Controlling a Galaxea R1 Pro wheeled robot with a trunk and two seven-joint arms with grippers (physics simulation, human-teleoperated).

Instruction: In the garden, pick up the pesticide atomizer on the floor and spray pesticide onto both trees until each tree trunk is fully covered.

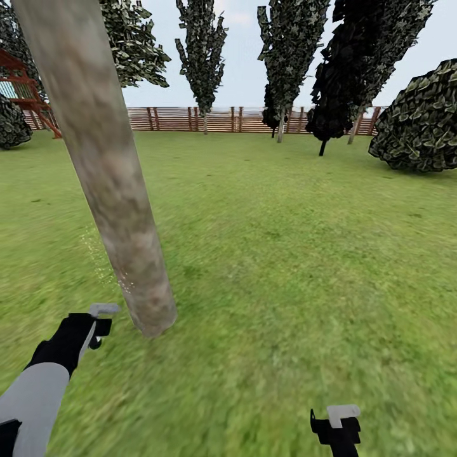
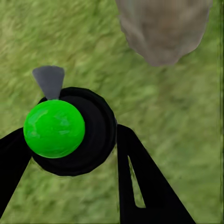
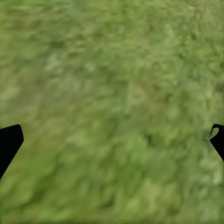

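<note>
A thick tree trunk [image 1: 108, 178] of mottled beige-grey bark leans across the left of the head view and meets the grass floor [image 1: 285, 266] at its base. My left gripper [image 1: 101, 317] hangs just left of that base, shut on the pesticide atomizer [image 2: 70, 133]. In the left wrist view the atomizer is a round black body with a bright green ball and a grey nozzle. The trunk's foot [image 2: 163, 28] lies close ahead of it. Faint white specks [image 1: 120, 279] float beside the bark. My right gripper [image 1: 339, 419] is low at the front right, open over bare grass [image 3: 112, 107].
A brown slat fence [image 1: 241, 119] closes the far side of the lawn. Narrow dark-leaved trees [image 1: 203, 51] stand along it, with a big round bush [image 1: 422, 120] at the right. A red play frame [image 1: 25, 95] and a smaller bush [image 1: 9, 124] are at the far left.
</note>
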